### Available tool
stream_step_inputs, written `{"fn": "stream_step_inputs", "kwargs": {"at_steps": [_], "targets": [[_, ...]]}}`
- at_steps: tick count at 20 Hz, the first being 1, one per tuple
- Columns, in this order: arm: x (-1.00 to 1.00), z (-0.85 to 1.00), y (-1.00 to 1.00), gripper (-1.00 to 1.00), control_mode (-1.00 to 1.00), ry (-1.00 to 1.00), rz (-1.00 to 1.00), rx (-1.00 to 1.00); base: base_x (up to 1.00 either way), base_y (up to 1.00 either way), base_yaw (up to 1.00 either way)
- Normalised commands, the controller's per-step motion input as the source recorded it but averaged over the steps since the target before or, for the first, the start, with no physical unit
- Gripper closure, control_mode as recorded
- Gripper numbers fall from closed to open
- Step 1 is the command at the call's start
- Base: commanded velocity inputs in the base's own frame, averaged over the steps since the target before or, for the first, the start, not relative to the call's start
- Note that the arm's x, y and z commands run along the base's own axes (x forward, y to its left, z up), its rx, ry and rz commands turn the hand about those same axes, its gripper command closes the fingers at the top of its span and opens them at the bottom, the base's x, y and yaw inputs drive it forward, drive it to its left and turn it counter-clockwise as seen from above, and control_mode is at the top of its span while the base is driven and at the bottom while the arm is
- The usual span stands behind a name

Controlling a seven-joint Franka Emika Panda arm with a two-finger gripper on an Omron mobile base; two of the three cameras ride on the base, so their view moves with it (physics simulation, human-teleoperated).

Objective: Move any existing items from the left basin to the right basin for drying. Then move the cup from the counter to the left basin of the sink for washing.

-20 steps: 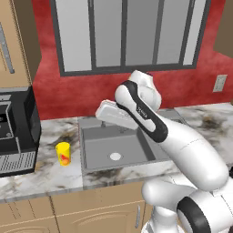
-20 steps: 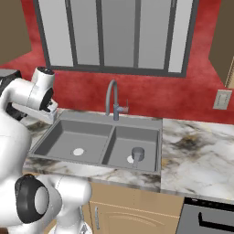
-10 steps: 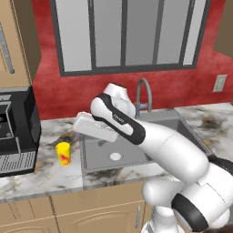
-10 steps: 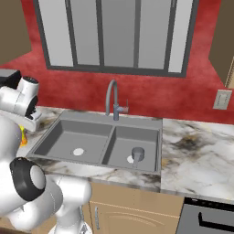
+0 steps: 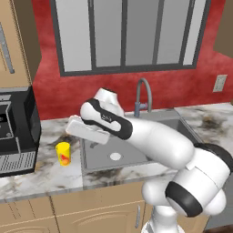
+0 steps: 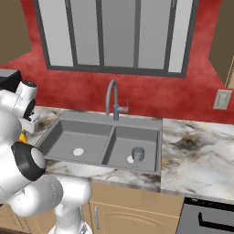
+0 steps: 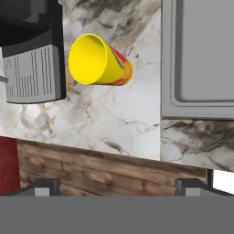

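The yellow cup (image 7: 98, 61) with a red-orange mark stands upright on the marble counter (image 7: 114, 119), seen from above in the hand view. My gripper (image 7: 118, 186) is open above the counter's front edge, short of the cup, with nothing between its fingertips. In the left base view the cup (image 5: 63, 154) stands just left of the sink, and my white hand (image 5: 86, 129) hovers above and to its right. The wider left basin (image 6: 64, 137) holds nothing but its white drain disc. A small grey cylinder (image 6: 137, 154) stands in the narrower right basin (image 6: 144, 135).
A black coffee machine (image 5: 13, 132) stands on the counter left of the cup, close beside it in the hand view (image 7: 32, 50). The gooseneck faucet (image 6: 111, 98) rises behind the sink. The sink rim (image 7: 167, 68) lies right of the cup.
The arm has swung left from over the sink to the counter beside the cup. The gripper has stayed open.
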Motion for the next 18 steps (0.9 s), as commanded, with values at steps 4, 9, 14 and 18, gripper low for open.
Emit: {"fn": "stream_step_inputs", "kwargs": {"at_steps": [4,9,14,18], "targets": [[0.19,-0.15,0.3,-1.0,-1.0,0.0,0.0,0.0,0.0,0.0,0.0],[0.26,-0.19,0.21,-1.0,-1.0,0.0,0.0,-0.01,0.0,0.0,0.0],[0.25,-0.16,0.05,-1.0,-1.0,0.0,0.0,0.0,0.0,0.0,0.0],[0.24,-0.2,0.0,-1.0,-1.0,0.0,0.0,0.0,0.0,0.0,0.0]]}}
